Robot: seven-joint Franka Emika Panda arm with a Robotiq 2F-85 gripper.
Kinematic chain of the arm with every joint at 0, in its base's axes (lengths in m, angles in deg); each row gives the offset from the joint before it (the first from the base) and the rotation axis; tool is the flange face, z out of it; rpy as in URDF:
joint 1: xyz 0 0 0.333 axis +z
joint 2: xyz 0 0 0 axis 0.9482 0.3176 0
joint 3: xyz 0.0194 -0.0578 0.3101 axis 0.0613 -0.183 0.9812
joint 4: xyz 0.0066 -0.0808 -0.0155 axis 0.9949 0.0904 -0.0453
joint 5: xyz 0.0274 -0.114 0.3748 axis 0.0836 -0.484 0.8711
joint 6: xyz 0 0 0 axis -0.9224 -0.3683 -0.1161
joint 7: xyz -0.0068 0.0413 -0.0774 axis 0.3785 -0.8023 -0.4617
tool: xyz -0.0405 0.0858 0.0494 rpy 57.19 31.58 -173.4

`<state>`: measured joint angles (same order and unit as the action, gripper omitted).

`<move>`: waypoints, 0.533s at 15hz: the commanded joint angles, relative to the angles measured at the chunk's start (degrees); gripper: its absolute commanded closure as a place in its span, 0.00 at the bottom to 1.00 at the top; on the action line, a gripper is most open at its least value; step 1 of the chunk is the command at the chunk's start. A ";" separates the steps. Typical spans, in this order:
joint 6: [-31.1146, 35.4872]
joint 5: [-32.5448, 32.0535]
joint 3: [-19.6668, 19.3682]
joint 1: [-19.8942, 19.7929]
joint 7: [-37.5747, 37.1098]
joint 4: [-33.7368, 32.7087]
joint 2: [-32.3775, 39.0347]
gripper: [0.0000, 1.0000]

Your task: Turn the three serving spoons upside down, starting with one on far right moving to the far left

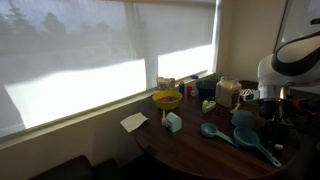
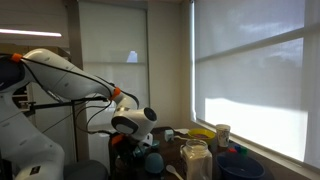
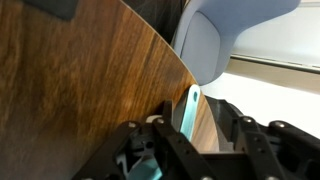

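Note:
Three teal-blue serving spoons lie on the round dark wooden table [image 1: 185, 152]: one toward the middle [image 1: 212, 131], one nearer the front [image 1: 248, 137] and one behind it [image 1: 243, 117]. My gripper [image 1: 272, 108] hangs low over the table's right side, close to the last two. In the wrist view a teal spoon handle [image 3: 190, 108] with a hole at its end stands between my fingers [image 3: 185, 135], close to one finger, with a gap of wood showing on the other side. The jaws look open around it. In an exterior view the gripper [image 2: 136, 142] hides most of the spoon.
A yellow bowl [image 1: 167, 99], a small light-blue box [image 1: 173, 122] and a white paper [image 1: 133, 122] sit toward the window side. A jar [image 1: 228, 93] and other containers stand at the back. The table edge and a grey chair [image 3: 215, 40] are close beyond the gripper.

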<state>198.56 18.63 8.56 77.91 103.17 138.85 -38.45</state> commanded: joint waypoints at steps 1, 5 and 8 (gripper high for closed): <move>1.89 1.30 0.60 0.17 0.80 -0.05 1.25 0.81; 3.01 1.40 0.47 0.09 1.21 -0.07 1.75 1.00; 2.75 1.23 0.22 -0.58 1.13 -0.07 0.81 0.98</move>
<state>199.99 19.45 8.55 77.89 103.47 138.61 -37.83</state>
